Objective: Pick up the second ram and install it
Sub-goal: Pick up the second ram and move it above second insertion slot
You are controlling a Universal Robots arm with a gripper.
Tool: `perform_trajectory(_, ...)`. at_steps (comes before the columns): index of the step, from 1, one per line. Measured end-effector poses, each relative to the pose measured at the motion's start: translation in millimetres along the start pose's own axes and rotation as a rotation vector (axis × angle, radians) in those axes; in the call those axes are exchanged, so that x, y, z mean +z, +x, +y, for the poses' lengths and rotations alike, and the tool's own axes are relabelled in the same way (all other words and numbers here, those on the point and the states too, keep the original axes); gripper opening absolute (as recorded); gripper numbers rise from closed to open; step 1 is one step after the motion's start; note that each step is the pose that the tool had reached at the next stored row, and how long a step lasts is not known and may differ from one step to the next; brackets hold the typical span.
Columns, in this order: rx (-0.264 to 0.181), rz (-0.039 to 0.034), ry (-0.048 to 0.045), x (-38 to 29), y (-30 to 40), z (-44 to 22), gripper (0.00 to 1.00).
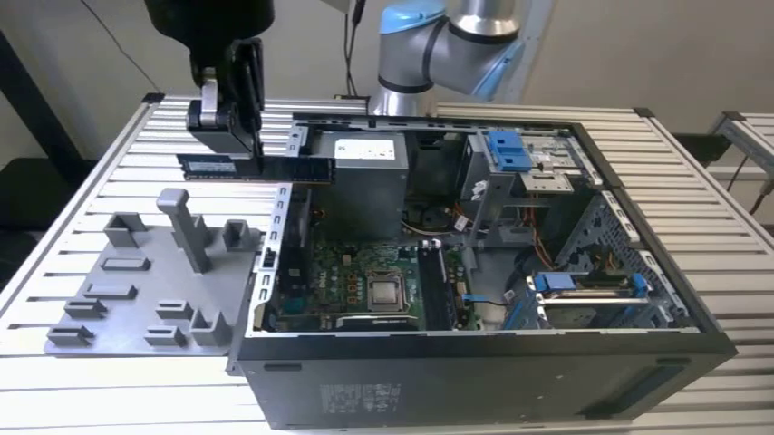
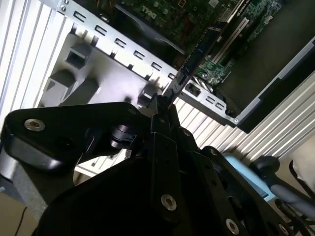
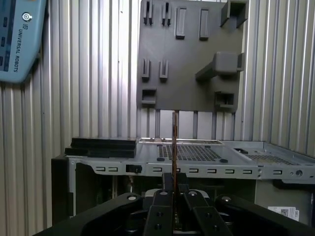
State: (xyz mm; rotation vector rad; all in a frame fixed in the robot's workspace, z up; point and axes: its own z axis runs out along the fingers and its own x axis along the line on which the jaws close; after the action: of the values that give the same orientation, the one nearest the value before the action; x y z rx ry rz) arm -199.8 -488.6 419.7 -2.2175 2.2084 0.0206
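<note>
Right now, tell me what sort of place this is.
Probably a robotics lab bench for computer assembly: an open PC case sits on a slatted metal table beside a grey holder tray, and the gripper holds the second ram.

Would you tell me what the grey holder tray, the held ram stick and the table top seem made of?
The grey holder tray: likely moulded or printed plastic, matte, uniform grey. The second ram, in the gripper: circuit board, dark laminate with black chips. The table top: probably aluminium, pale ribbed slats with a dull sheen.
</note>
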Motion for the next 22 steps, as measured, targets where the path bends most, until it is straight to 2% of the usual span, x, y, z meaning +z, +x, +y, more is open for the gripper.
perform_trajectory(22, -0.012, 0.0001, -0.0003, -0.1, 0.2, -32.4, 0.14)
